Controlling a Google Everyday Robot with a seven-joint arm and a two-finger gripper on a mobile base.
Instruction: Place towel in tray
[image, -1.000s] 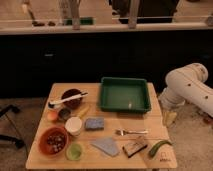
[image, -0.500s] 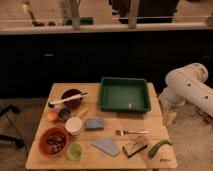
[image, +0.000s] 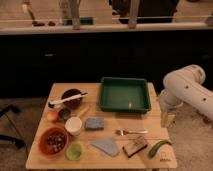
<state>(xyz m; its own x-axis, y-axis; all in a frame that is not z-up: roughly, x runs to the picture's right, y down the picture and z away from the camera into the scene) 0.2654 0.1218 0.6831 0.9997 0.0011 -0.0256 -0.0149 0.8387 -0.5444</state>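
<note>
Edges and clearance: I have the gripper (image: 168, 120) hanging at the right-hand edge of the wooden worktop (image: 154, 121), just outside it, below the white arm (image: 187, 90). Between the fingers and the nearest objects there is a strip of bare wood. The floor to the outer side of the gripper and in front of the worktop is open. A dark counter wall runs behind.

Tray (image: 125, 108): dark green, rectangular, raised sides. It sits at the far edge of the worktop, left of the fingers and a little farther back, with its near right corner close to them. Its floor is almost bare, with one small pale speck near the front wall.

Towel (image: 105, 146): thin, grey-blue and lying flat with one pointed corner. It is near the front edge of the worktop, well to the left of the fingers and closer to the camera. A fork (image: 131, 132) lies between the towel and the fingers. A brown block (image: 134, 146) is just beside the towel on the fingers' side. A thicker blue sponge (image: 94, 123) sits behind it, apart from it.

Fingers: spread wide, holding nothing and touching nothing. They are well apart from the towel.
</note>
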